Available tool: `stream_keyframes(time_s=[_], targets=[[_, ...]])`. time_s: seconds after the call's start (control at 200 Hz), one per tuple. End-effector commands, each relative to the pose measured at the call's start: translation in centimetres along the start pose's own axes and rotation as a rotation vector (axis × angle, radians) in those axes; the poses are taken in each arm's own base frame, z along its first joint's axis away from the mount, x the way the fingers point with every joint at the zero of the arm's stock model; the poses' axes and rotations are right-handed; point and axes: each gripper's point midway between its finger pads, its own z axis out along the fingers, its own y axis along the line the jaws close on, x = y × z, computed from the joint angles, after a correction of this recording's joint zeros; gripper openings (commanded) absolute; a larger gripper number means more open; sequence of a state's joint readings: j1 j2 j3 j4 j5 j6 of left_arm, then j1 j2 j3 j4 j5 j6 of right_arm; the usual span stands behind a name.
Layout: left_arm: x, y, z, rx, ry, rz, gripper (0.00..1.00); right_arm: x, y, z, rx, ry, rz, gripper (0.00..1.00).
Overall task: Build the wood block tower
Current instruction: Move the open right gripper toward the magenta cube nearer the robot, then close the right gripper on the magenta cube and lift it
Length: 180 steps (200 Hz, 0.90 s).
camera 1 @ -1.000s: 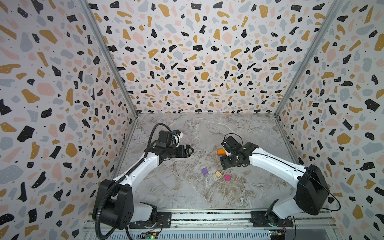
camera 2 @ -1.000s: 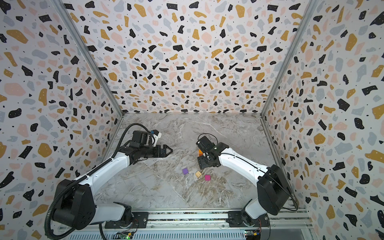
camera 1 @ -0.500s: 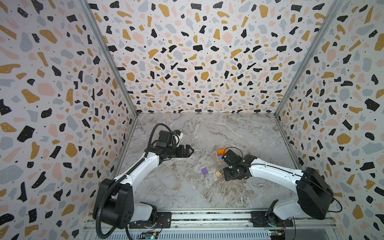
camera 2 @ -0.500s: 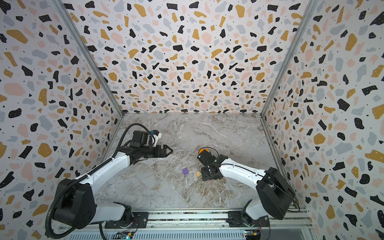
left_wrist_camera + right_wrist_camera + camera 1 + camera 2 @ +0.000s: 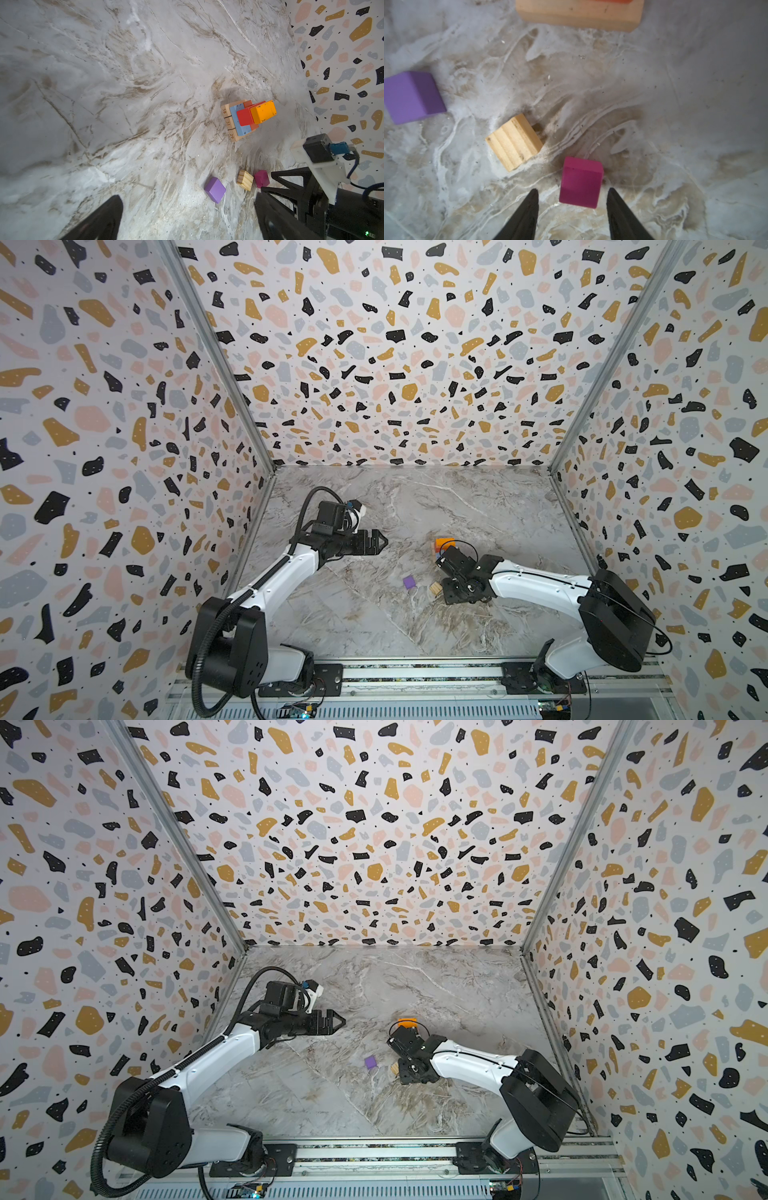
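A grey marble-patterned table [image 5: 415,497] with brown veining is enclosed on three sides by white terrazzo-print walls [image 5: 395,364] joined at metal corner strips [image 5: 216,360], with a metal rail [image 5: 415,674] along its near edge.

Block stack [image 5: 239,119], orange block [image 5: 263,111] on top. Nearer: purple cube [image 5: 215,189] L, tan cube [image 5: 245,180] mid, pink cube [image 5: 261,177] R by right gripper [image 5: 266,183].
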State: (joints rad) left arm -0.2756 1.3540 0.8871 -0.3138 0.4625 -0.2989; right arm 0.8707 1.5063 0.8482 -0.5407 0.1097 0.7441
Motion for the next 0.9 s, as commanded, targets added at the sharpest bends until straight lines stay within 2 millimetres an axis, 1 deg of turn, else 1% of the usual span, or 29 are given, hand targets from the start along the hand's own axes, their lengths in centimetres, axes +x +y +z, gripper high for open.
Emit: stream_keyframes(time_s=[0.0,0.185,0.576,0.896], targets=[[-0.5,-0.1,-0.1,0.009,-0.014,0.006,1.0,0.2,-0.6,0.3,0.033,-0.007,0.02,0.53],[-0.5,-0.1,-0.1,0.009,-0.015,0.008,1.0,0.2,-0.2,0.6,0.015,-0.004,0.022,0.49],[-0.5,-0.1,-0.1,0.008,-0.016,0.007,1.0,0.3,-0.1,1.3,0.021,0.009,0.018,0.42],[-0.5,-0.1,-0.1,0.01,-0.015,0.004,1.0,0.2,-0.2,1.2,0.029,0.005,0.018,0.38]])
